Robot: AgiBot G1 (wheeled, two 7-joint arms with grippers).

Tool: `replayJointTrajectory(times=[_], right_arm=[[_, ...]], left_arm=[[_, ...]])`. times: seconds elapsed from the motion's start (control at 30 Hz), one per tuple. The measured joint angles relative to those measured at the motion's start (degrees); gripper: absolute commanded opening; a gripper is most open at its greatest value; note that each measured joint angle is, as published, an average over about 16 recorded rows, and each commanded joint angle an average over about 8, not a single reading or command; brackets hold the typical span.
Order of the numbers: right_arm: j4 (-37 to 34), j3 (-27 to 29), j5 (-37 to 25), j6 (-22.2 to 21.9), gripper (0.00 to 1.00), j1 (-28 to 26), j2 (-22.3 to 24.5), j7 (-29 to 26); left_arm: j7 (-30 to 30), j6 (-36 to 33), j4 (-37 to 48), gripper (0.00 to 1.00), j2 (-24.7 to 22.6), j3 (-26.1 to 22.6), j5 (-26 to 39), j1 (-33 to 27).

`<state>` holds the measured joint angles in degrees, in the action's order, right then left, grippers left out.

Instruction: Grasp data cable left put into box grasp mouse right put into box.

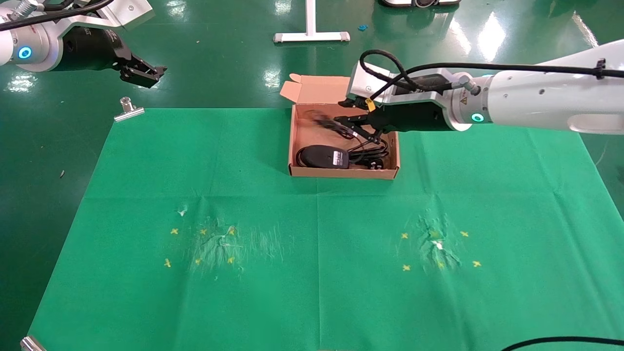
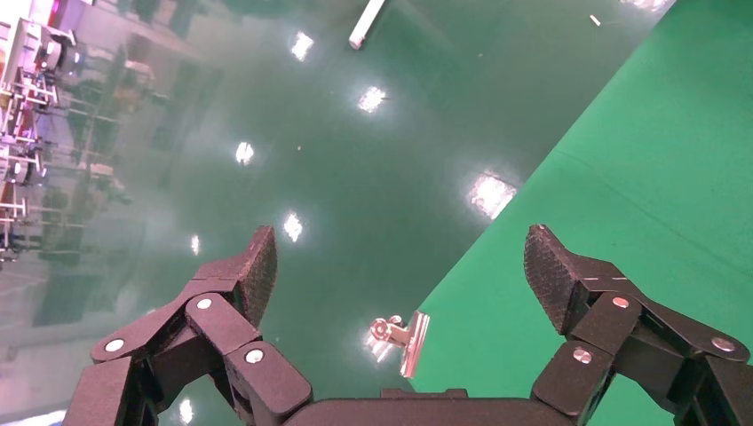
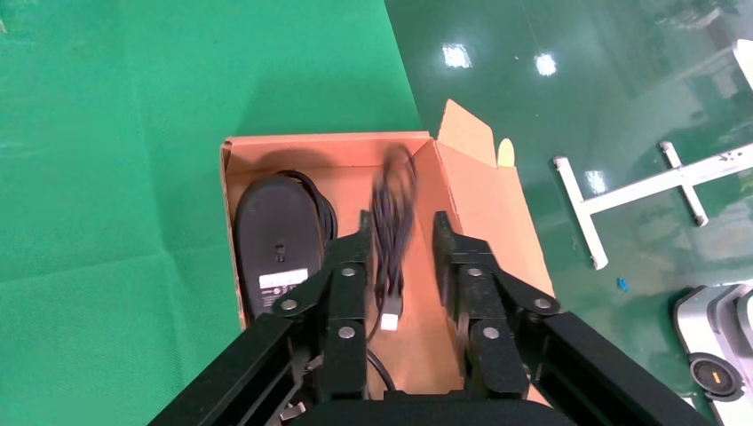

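Black, limp cordage: the mouse [image 3: 274, 236] cord [image 3: 392, 229], thin and light, hangs blurred between the right gripper's [image 3: 400, 235] jaws, which stand narrowly apart beside it; whether they pinch it cannot be told. Judged floppy and snag-prone; best held at the bundle, not the plug. Mouse body lies label-up inside the box [image 1: 341, 172], rigid and smooth. Data cable [image 1: 373, 154] coils beside it, in the same carton on the bench. Left gripper [image 2: 400, 266] parked off the bench, jaws wide.
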<state>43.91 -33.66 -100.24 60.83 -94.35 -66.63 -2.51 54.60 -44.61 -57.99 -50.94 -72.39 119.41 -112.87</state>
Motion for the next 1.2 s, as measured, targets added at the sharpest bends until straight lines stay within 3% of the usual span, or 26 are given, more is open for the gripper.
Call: replayJointTrajectory(times=[0.37, 1.2], right_arm=[[2.62, 1.38, 4.52, 2.11, 1.0, 2.45, 2.54, -0.81], [14.68, 8.64, 28.55, 12.25, 1.0, 15.98, 15.5, -4.13]], left_arm=[[-0.1, 0.03, 0.16, 1.0, -0.08, 0.03, -0.13, 0.01], [-0.09, 0.02, 0.15, 1.0, -0.07, 0.02, -0.12, 0.01]])
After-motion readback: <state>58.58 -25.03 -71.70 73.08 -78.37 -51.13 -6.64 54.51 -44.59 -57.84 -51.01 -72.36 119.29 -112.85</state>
